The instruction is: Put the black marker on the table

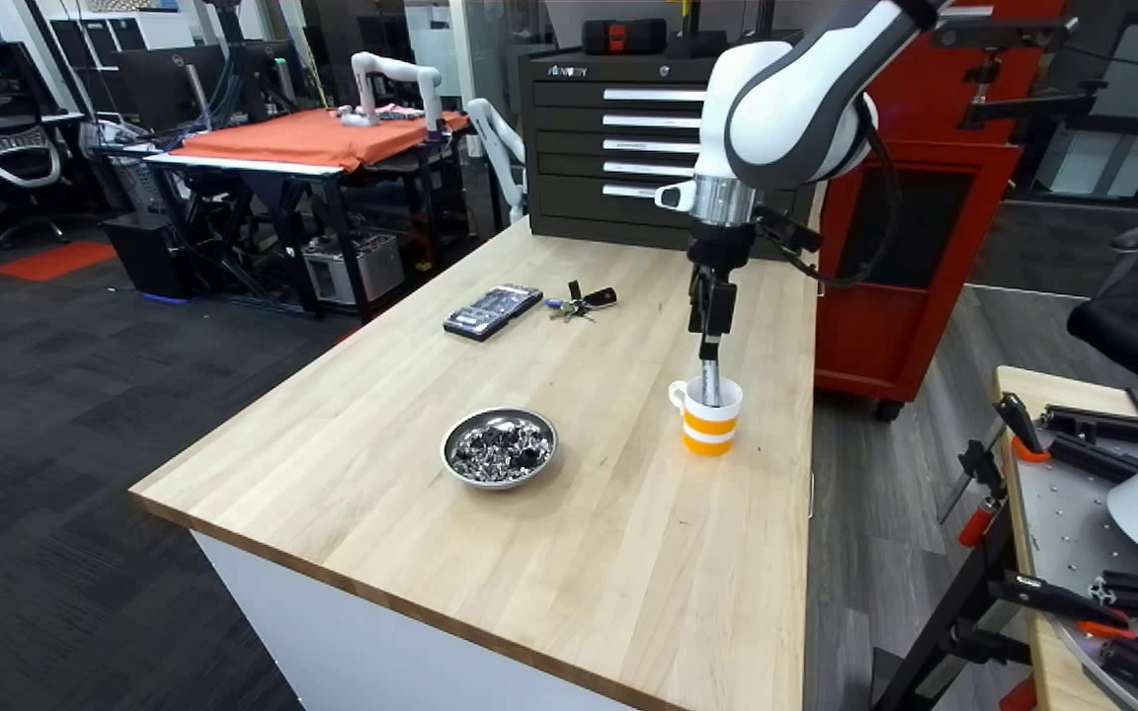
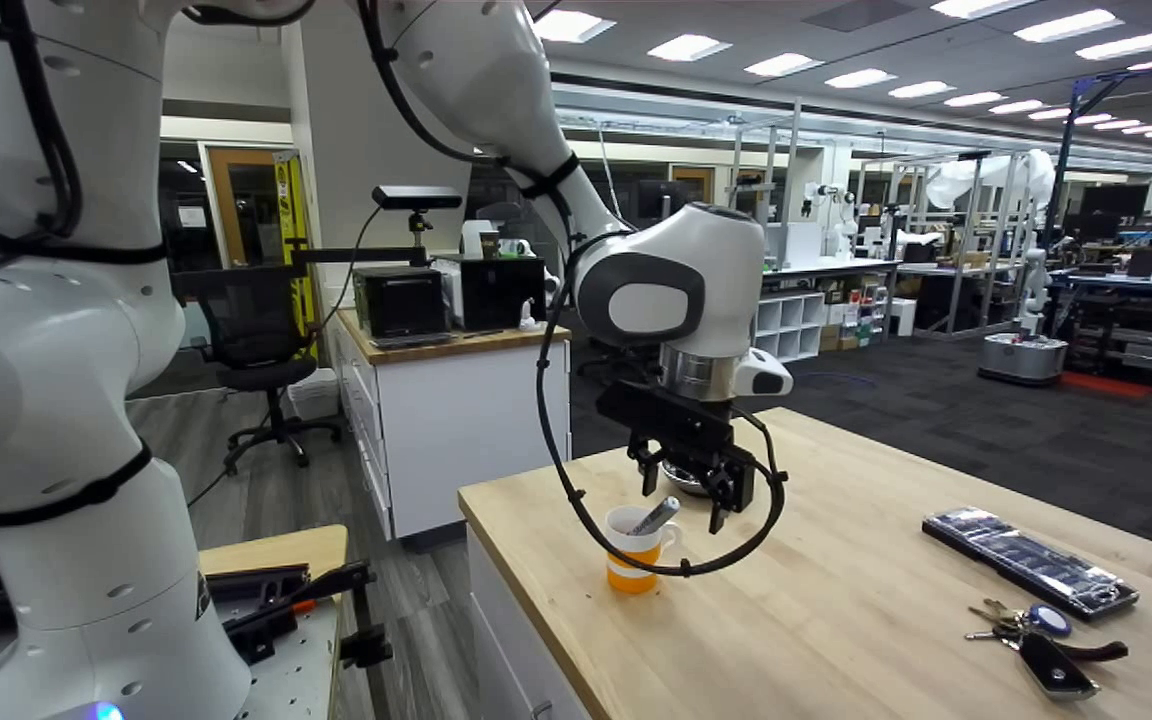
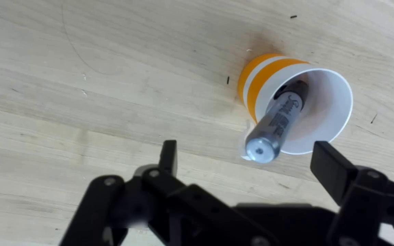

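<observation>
Black marker [image 3: 279, 119] is in the mug [image 1: 710, 428], not laid on the table [image 1: 589, 385] yet, so my read is I'm pre-grasp. In the wrist view it's a bit R of ctr: dark end down inside, grey end up past the rim, body tilted to the handle side. Prob. leans b/c it's too long and thin for the mug to prop upright. Handy for me: the grey end gives smth to pinch w/o touching the mug. Mug itself stands upright on the tabletop, upper R of the wrist frame.

Gripper [image 3: 247, 158]: jaws spread wide, nothing held. In the wrist view the tips sit L and R of the marker's grey end, which shows in the gap, slightly nearer the frame-R tip. No contact that I can make out; depth's hard to judge from here. I'd guess they're that wide to straddle the barrel. Frame-R tip looks near the mug's rim, so straight down might knock it; I'd centre on the marker 1st, then squeeze gently and lift along its tilt.

In an exterior view the metal bowl [image 1: 496, 484] sits L of the mug, well apart; flat case [image 1: 493, 312] and key bunch [image 1: 601, 297] are higher up nr the middle. Prob. just clutter, n/a for this pick.
</observation>
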